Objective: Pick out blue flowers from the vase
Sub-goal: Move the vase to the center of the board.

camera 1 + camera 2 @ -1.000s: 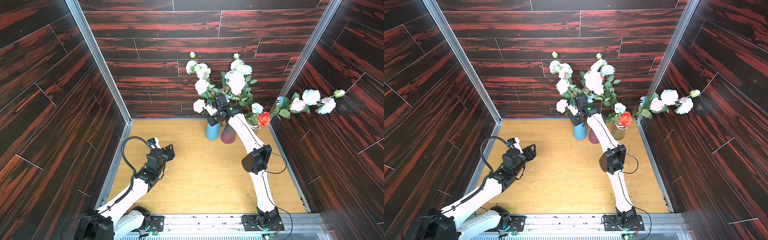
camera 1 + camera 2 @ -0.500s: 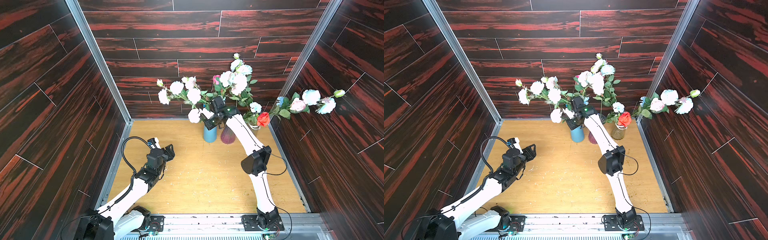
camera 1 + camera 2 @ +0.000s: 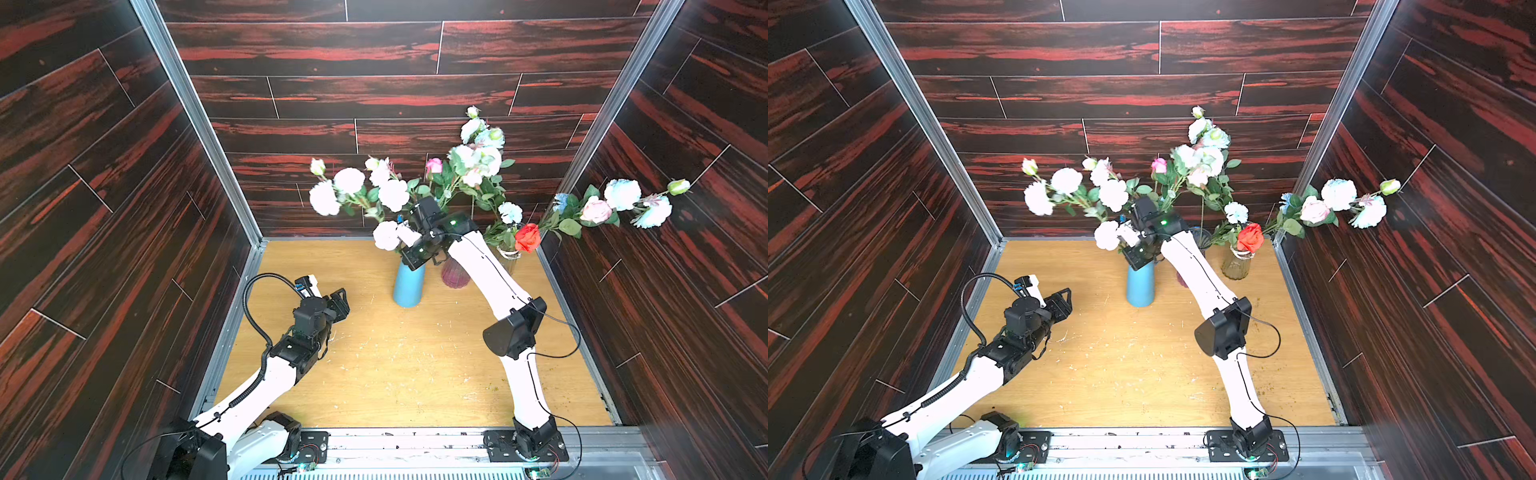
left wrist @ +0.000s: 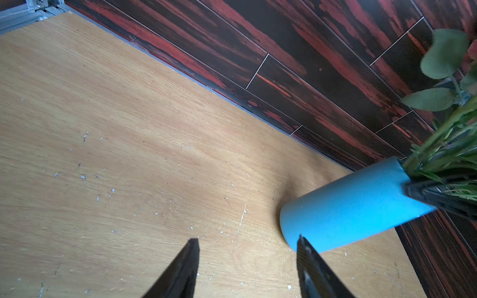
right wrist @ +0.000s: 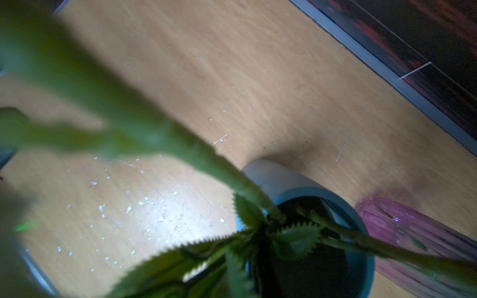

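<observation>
Two grippers are at work over the wooden table (image 3: pixel 395 374). The right gripper (image 3: pixel 411 259) sits right at the mouth of the blue vase (image 3: pixel 408 286), jaws closed tight on the stem of a pale spray (image 3: pixel 353 191). Its fingers are hidden by leaves and by its own wrist in both top views. From the grip the spray leans up and away toward the left arm's side. Its round heads look white with a hint of pink rather than blue. Another pale head (image 3: pixel 386 235) hangs just beside the gripper. In the right wrist view a thick green stem (image 5: pixel 180 144) runs from close to the camera down into the vase mouth, among toothed leaves.

The clearest blue flowers (image 3: pixel 621 193) are well off to the right gripper's right, on a long branch leaning against the side wall above a glass jar (image 3: pixel 509 255) that also holds a red rose (image 3: pixel 528 237). A small blue head (image 3: pixel 510 212) stands over the jar, nearer the gripper. A tall bunch (image 3: pixel 478 153) rises behind and above the gripper, faintly blue at its top. A purple vase (image 3: pixel 454 276) stands just beside the blue vase, under the right forearm.

The left gripper (image 4: pixel 247 240) hovers well above the table, jaws about half apart with nothing between them. The blue vase lies a short way ahead of it.
</observation>
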Robot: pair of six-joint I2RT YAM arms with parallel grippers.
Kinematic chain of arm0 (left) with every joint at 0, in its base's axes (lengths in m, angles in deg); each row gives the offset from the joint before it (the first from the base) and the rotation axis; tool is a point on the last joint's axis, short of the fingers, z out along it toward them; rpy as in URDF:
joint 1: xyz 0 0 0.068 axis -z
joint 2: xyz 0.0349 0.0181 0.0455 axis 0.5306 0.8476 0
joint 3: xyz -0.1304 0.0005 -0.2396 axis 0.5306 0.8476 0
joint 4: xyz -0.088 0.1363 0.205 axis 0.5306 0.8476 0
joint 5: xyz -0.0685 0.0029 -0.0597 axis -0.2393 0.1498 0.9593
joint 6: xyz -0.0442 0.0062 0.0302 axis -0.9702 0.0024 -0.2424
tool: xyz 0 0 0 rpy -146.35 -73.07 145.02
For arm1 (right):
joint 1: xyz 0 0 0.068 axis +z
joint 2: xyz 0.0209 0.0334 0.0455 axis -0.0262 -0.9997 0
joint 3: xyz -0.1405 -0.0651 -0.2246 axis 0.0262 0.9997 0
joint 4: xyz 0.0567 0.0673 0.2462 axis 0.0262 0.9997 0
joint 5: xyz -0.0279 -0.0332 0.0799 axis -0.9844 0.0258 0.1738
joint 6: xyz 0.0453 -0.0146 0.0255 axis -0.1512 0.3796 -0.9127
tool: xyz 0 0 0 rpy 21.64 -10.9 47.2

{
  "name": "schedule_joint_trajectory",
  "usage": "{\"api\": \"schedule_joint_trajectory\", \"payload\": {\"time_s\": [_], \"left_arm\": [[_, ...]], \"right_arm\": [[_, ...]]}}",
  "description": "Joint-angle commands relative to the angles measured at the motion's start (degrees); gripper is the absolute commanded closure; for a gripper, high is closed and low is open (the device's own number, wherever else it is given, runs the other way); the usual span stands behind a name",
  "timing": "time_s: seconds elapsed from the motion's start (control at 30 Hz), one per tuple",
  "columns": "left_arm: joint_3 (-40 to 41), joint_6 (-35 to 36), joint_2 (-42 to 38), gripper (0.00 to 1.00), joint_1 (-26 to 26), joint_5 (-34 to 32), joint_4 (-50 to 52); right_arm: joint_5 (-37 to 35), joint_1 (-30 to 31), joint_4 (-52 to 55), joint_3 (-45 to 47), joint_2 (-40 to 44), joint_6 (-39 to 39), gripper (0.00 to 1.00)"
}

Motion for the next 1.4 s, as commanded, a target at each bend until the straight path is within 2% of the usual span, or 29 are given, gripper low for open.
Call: {"api": "schedule_joint_trajectory", "payload": {"time_s": [0.0,0.27,0.5,0.73,1.03,1.37], "left_arm": [[-0.4,0.8,-1.5,0.38,-0.2,-0.7,-0.6],[0.1,0.8,-2.0,0.39,-0.2,-0.9,-1.0],[0.5,0.9,-2.5,0.39,-0.2,-0.8,-1.4],[0.1,1.8,-1.6,0.39,-0.2,0.9,-2.3],[-0.6,2.5,-0.2,0.39,-0.1,2.7,-3.4],[-1.4,3.0,1.3,0.39,0.1,4.0,-4.2]], "right_arm": [[-2.3,3.3,-3.7,1.2,7.7,0.1,1.00],[-9.7,10.7,-10.1,14.2,15.6,-1.3,1.00],[-14.1,15.6,-13.0,20.8,18.6,-2.8,1.00],[-12.9,16.4,-18.9,30.8,25.0,-4.5,1.00],[-14.1,16.4,-19.4,32.2,25.3,-4.0,1.00],[-11.9,16.4,-21.9,38.1,28.1,-5.1,0.97]]}}
